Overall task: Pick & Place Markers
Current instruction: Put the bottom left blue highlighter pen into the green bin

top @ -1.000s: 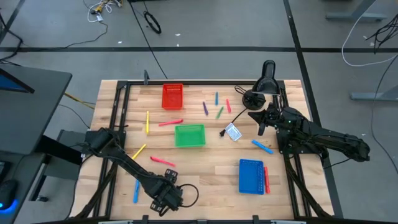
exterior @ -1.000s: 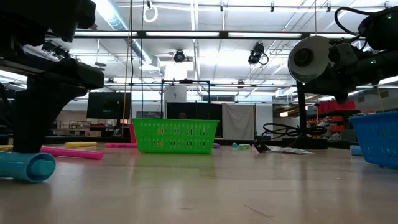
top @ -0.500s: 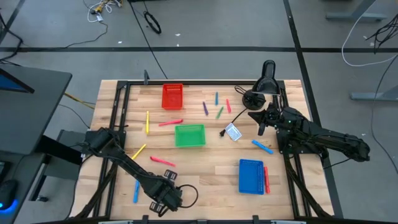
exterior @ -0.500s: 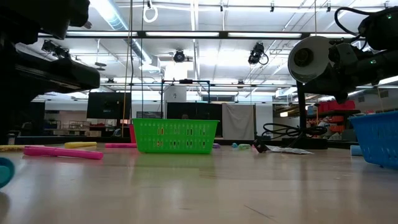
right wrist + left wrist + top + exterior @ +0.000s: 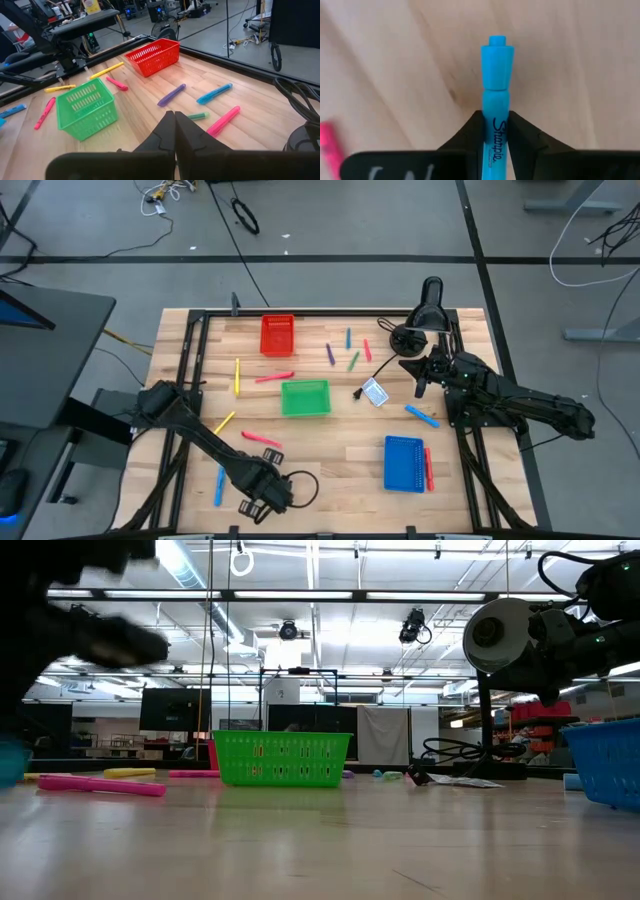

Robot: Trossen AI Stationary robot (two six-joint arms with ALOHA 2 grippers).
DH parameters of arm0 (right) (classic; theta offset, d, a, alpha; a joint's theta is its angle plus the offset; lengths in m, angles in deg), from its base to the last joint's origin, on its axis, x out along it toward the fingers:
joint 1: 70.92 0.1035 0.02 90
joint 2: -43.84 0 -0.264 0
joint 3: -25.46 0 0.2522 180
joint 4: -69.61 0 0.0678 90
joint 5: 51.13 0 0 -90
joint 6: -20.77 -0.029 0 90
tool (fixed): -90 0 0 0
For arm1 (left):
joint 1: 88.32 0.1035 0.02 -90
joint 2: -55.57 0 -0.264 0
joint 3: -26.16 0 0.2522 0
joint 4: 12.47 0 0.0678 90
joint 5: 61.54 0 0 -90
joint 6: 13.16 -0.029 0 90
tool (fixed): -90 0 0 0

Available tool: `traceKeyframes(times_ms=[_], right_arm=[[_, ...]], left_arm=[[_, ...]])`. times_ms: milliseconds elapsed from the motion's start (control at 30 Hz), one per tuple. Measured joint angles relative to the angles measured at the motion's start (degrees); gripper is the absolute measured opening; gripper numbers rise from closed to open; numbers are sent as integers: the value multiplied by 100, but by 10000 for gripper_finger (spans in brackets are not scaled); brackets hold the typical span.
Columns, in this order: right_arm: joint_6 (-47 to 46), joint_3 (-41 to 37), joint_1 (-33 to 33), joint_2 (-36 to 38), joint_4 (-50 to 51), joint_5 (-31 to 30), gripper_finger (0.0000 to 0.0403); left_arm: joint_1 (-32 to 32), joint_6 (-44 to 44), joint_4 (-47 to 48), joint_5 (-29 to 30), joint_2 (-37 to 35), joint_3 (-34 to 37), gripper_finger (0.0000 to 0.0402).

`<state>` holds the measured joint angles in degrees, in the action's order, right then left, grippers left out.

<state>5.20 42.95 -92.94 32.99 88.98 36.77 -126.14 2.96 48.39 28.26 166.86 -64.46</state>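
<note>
Grey floor (image 5: 330,220) strewn with cables (image 5: 245,215) (taped lines too); bright ceiling lights (image 5: 180,560) overhead.

A robotics lab or workshop: a wooden table (image 5: 330,450) stands on a grey concrete floor (image 5: 330,220) strewn with cables (image 5: 245,215), under exposed ceiling pipes (image 5: 310,595) and strip lights (image 5: 180,560), with monitors (image 5: 168,708) along the far wall.

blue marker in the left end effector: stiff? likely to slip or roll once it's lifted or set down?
The blue marker looks like rigid plastic, so probably stiff and light. The left end effector pinches its smooth round barrel between narrow fingers, so it may pivot or slide. Set down on the flat wooden table, it would likely roll.
</note>
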Motion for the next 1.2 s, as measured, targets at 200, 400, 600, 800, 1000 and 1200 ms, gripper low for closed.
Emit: traceKeyframes(times_ms=[200, 400, 600, 800, 1000, 1200], right_arm=[[2, 0, 0, 0, 0, 0, 0], [0, 1, 0, 1, 0, 1, 0], [0, 0, 0, 0, 0, -1, 0], [0, 0, 0, 0, 1, 0, 0], [2, 0, 0, 0, 0, 1, 0], [0, 1, 0, 0, 0, 0, 0]], left_arm=[[153, -27, 466, -2, -775, -7, 64], [305, -28, 963, -4, -1605, -7, 64], [396, 138, 1511, -118, -2294, -22, 64], [417, 581, 2267, -111, -2663, -210, 64], [434, 1007, 2611, -37, -2676, -405, 64], [701, 1208, 2592, -14, -2659, -440, 64]])
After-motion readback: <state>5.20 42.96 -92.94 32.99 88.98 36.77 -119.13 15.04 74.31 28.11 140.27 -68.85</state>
